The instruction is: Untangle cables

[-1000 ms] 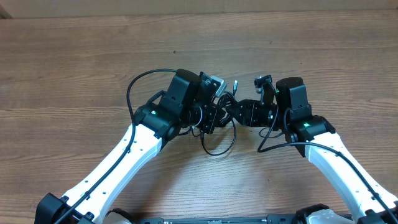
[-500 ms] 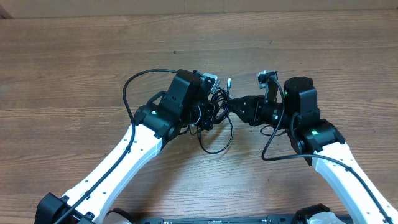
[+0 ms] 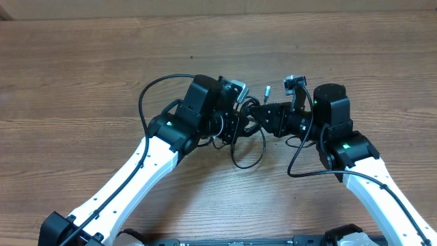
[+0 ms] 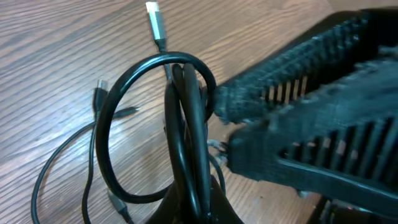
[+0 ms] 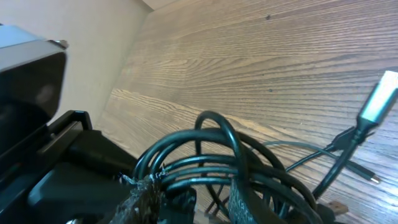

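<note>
Your left gripper (image 4: pixel 189 208) is clamped tight on the cables (image 4: pixel 186 124). In its wrist view several black strands rise from between its fingers along the 6-to-12 line, and a wider loop bulges off them toward 9 o'clock.

Your right gripper (image 4: pixel 227 124) has come in from 3 o'clock. Its ribbed fingers stand narrow, and the upper tip touches the same strands just above your left grip. You cannot tell from these views whether it has pinched a strand or only rests against the bundle. In its own wrist view the coils cross right over its fingertips.

Seen from overhead, the two grippers meet tip to tip at the middle of the wooden table (image 3: pixel 102 68), left at 9 and right at 3, with the knot packed between them. Neither arm is nearer; both are on it. One slack loop falls away toward 6 o'clock, and a silver plug tip (image 3: pixel 268 89) points out at about 1 o'clock, just beyond the right fingers.

The coming move likely turns on that axis. The bundle stands across the line joining your grippers, so drawing the right hand back toward 3 should tell you whether a single strand follows or the whole knot drags. Watch that the loop at 9 does not cinch tighter.
</note>
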Robot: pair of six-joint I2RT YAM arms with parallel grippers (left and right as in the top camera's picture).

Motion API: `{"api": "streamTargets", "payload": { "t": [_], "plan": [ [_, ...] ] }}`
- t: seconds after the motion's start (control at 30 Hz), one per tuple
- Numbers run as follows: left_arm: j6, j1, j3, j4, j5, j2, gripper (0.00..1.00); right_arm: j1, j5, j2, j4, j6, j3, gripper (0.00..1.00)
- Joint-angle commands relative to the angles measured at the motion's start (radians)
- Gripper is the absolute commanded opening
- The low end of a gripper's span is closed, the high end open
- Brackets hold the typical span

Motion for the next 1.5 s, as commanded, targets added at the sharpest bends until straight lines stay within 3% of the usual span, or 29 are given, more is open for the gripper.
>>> {"api": "streamTargets", "payload": {
  "t": [0.0, 0.77, 1.33, 1.47],
  "plan": [
    [0.046, -0.005, 0.014, 0.013, 0.076, -0.007, 0.04, 0.004, 0.064, -0.01, -0.002, -0.008, 0.024, 0.35],
    [0.047, -0.005, 0.014, -0.022, 0.056, -0.007, 0.04, 0.003, 0.336, -0.01, -0.078, -0.008, 0.024, 0.34],
    [0.047, -0.005, 0.014, -0.011, 0.057, -0.007, 0.04, 0.004, 0.168, -0.01, -0.084, -0.008, 0.024, 0.33],
    [0.118, -0.005, 0.014, -0.001, 0.106, -0.007, 0.04, 0.005, 0.156, -0.008, -0.085, -0.008, 0.022, 0.33]
  ]
}}
